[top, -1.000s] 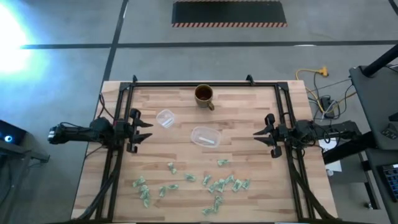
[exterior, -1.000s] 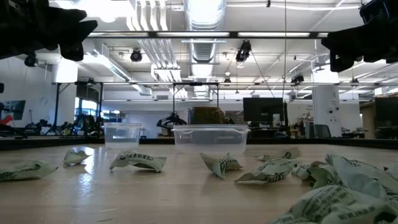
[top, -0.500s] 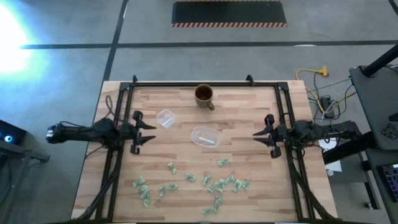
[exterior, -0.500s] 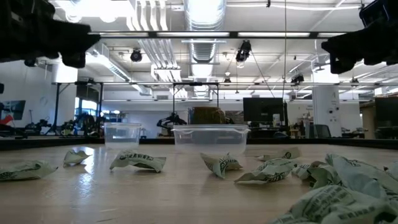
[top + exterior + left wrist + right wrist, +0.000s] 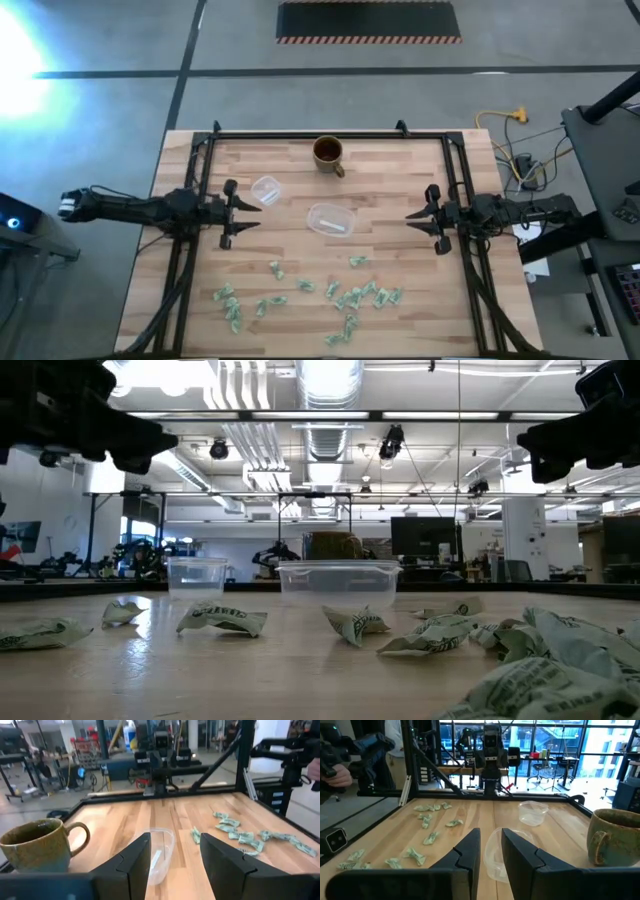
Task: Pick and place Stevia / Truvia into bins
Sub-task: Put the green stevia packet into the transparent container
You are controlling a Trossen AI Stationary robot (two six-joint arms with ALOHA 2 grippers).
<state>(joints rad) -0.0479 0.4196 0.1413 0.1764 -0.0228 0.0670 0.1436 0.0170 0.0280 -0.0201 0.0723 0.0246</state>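
Several pale green-and-white Stevia sachets (image 5: 350, 297) lie scattered flat on the near half of the wooden table, also seen in the low view (image 5: 222, 618). The clear shallow bin (image 5: 330, 220) stands mid-table, with a thin white strip inside it. My left gripper (image 5: 242, 214) hovers open above the table's left part, left of the bin; in its wrist view (image 5: 174, 852) the bin (image 5: 159, 852) lies between the fingers' line of sight. My right gripper (image 5: 415, 215) hovers open at the right side, its fingers (image 5: 490, 852) pointing at the bin (image 5: 505, 855).
A brown mug (image 5: 328, 153) stands near the far edge. A small clear round cup (image 5: 265, 190) sits left of the bin. Black frame rails (image 5: 190, 190) run along the table's left, right and far sides. A person's hand (image 5: 335, 772) shows beyond the table.
My left gripper has moved toward the table's right, from the left rail out over the wood toward the bin, staying open and sinking a little. The right arm and all the objects have kept still.
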